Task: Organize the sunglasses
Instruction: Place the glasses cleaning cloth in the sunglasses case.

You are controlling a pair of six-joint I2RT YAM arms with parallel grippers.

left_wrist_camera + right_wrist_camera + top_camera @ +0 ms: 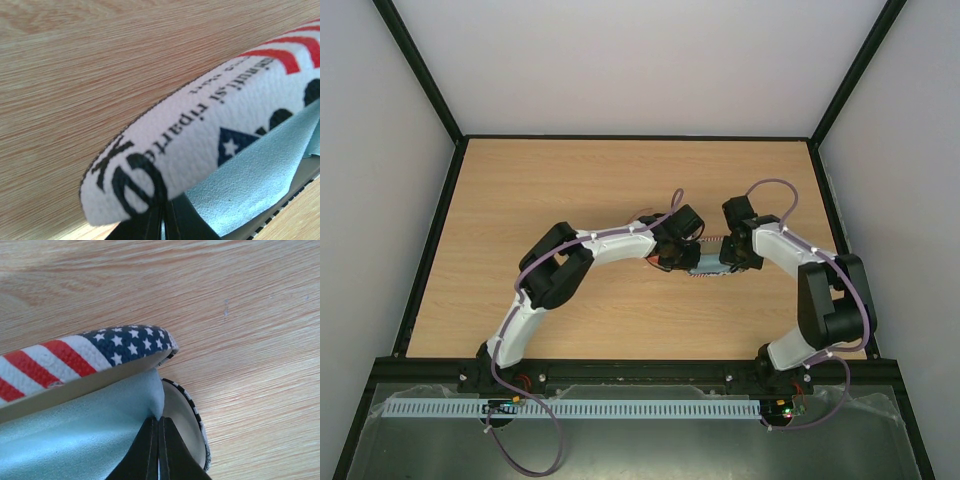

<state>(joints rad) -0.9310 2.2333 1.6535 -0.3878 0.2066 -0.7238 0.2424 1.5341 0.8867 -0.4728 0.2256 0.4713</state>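
The oval stars-and-stripes case (pixel 700 276) lies open at mid-table between both grippers. In the left wrist view its printed lid (pixel 200 130) is raised, and my left gripper (pixel 164 212) is shut with its tips at the lid's lower edge. A light blue cloth (pixel 250 175) lies inside the case. In the right wrist view my right gripper (pixel 159 421) is shut on a corner of the cloth (pixel 75 435), between the lid (pixel 100 352) and the cream-lined lower shell (pixel 182 415). The sunglasses are hidden in every view. In the top view the left gripper (pixel 677 262) and right gripper (pixel 724 262) are at opposite ends of the case.
The wooden table (pixel 620 180) is bounded by black frame rails and grey walls. Both arms arch over the middle and their purple cables loop above them. A white slotted strip (pixel 620 408) runs along the near edge.
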